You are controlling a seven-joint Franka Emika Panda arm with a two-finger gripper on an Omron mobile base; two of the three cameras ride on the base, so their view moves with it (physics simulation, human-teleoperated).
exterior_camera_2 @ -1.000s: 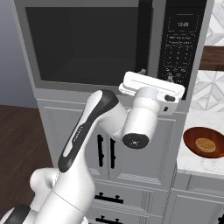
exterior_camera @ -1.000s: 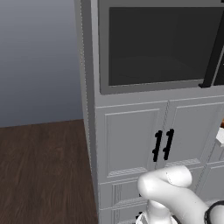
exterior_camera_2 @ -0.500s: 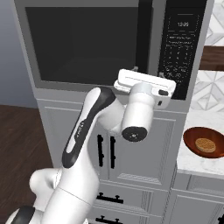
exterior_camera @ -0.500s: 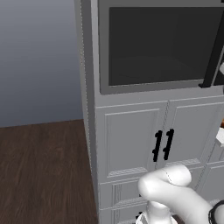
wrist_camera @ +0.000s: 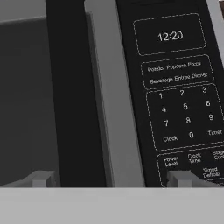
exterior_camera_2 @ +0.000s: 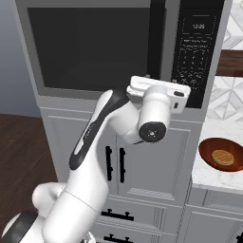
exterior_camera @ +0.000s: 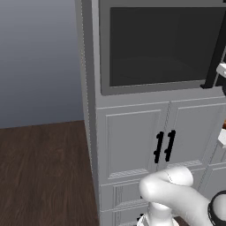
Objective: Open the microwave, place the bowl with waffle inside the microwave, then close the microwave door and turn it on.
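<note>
The microwave (exterior_camera_2: 118,47) is a large grey-framed box built into a tall column of grey panelled cabinets (exterior_camera: 132,145), above a pair of doors with short black handles (exterior_camera_2: 115,164). The microwave door (exterior_camera: 163,46) is shut; its wide tinted window looks almost black, and a long black bar handle (exterior_camera_2: 155,38) runs upright along its right side. Right of the handle sits a black control panel (wrist_camera: 181,87) with a clock reading 12:20, a number pad and rows of labelled buttons.

The bowl (exterior_camera_2: 222,155) is round, shallow and reddish-brown, with a pale golden waffle (exterior_camera_2: 223,157) lying in it. It rests on the light marbled desk (exterior_camera_2: 209,173) to the right of the cabinet column, lower than the microwave and well apart from the arm.

The white arm rises from the lower left of the right base view, bends at a dark-banded elbow and lifts its wrist to the height of the microwave's lower edge. The pincer (wrist_camera: 111,178) points straight at the appliance front, close to it, with its two fingertips (wrist_camera: 41,178) spread wide apart and gripping nothing. Between them in the hand view lie the black handle and the grey strip of door frame (wrist_camera: 113,96) beside it; the right tip stands before the bottom of the control panel.
</note>
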